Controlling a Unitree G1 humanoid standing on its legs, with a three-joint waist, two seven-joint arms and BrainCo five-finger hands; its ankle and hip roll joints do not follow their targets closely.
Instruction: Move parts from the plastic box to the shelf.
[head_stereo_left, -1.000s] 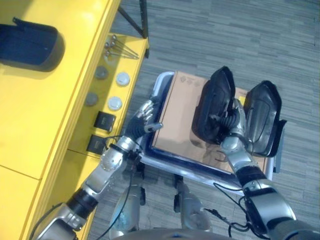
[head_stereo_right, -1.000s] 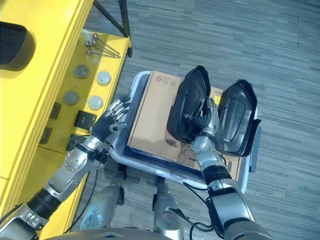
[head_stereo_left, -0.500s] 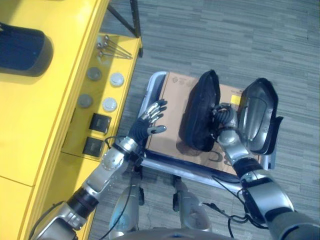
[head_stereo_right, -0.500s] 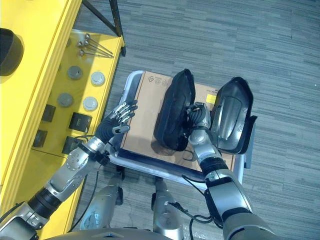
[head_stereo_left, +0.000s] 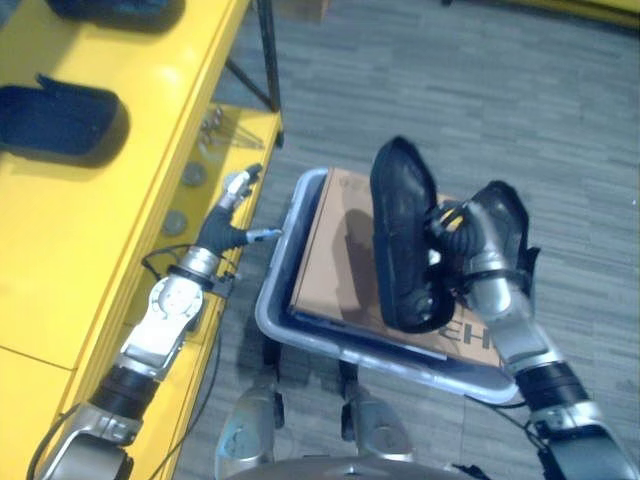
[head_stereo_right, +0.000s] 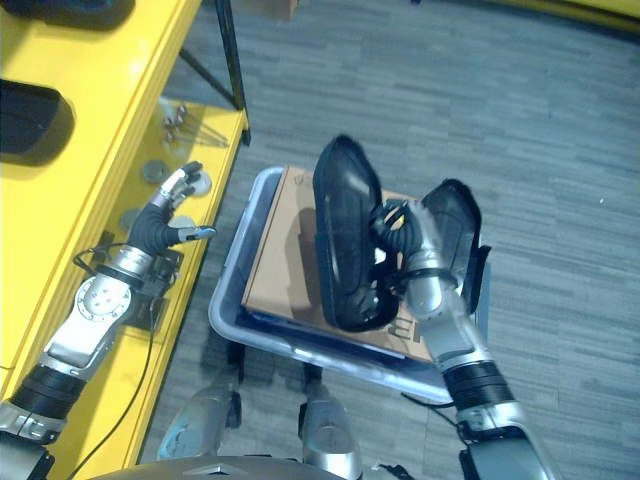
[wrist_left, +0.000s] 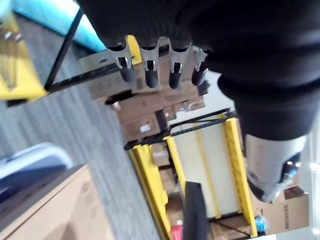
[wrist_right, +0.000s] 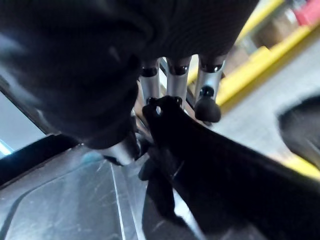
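My right hand (head_stereo_left: 468, 243) is shut on a large black moulded part (head_stereo_left: 402, 238) and holds it on edge above the brown cardboard box (head_stereo_left: 335, 250) in the grey plastic box (head_stereo_left: 278, 312). In the right wrist view its fingers (wrist_right: 207, 104) curl round a bracket on the black part (wrist_right: 200, 165). A second black part (head_stereo_left: 508, 222) sits behind that hand, at the box's right end. My left hand (head_stereo_left: 230, 212) is open and holds nothing, out to the left by the yellow shelf (head_stereo_left: 110, 230). Its straight fingers (wrist_left: 150, 70) show in the left wrist view.
Black parts (head_stereo_left: 58, 115) lie on the shelf's upper level. Small round discs (head_stereo_right: 155, 172), black blocks and metal pins (head_stereo_left: 212, 122) rest on the lower level beside my left hand. Grey floor stretches beyond the box to the right.
My right hand has raised the black part off the cardboard and turned it more upright. My left hand has left the box rim and swung left to the shelf. The camera has shifted.
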